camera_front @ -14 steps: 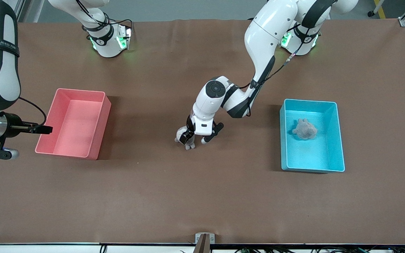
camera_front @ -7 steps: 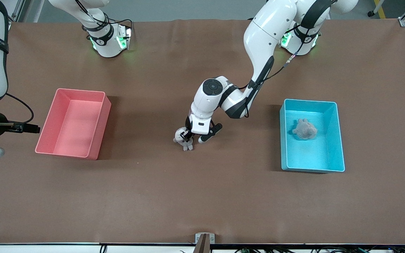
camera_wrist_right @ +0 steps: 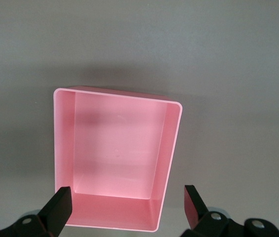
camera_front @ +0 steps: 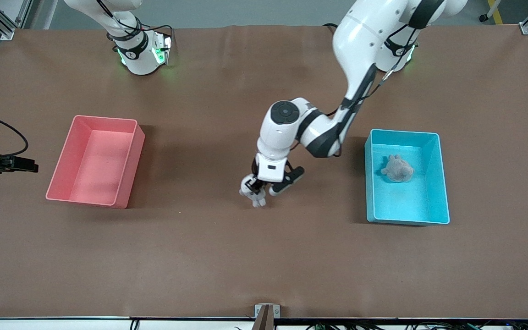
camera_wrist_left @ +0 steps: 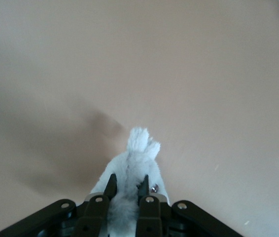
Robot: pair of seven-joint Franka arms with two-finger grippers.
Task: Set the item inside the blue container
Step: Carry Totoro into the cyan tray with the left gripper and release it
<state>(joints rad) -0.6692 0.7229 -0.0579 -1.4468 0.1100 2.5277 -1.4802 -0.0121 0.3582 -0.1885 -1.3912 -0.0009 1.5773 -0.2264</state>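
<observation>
A small white plush toy [camera_front: 255, 191] hangs low over the middle of the table, between the two bins. My left gripper [camera_front: 255, 185] is shut on it from above. In the left wrist view the black fingers [camera_wrist_left: 111, 185] pinch the toy's [camera_wrist_left: 139, 148] fluffy body, and its shadow falls on the table apart from it. The blue container [camera_front: 368, 183] stands toward the left arm's end of the table, with a grey plush toy [camera_front: 397, 168] inside. My right gripper [camera_front: 32, 165] waits open, high up by the pink bin; its fingers [camera_wrist_right: 59, 203] hold nothing.
A pink bin [camera_front: 94, 165], empty inside [camera_wrist_right: 120, 148], stands toward the right arm's end of the table. The brown table surface [camera_front: 264, 256] stretches bare between the bins and toward the front camera.
My left gripper has carried the white plush toy a short way toward the blue container. The right arm has drawn back toward the table's end, away from the pink bin.
</observation>
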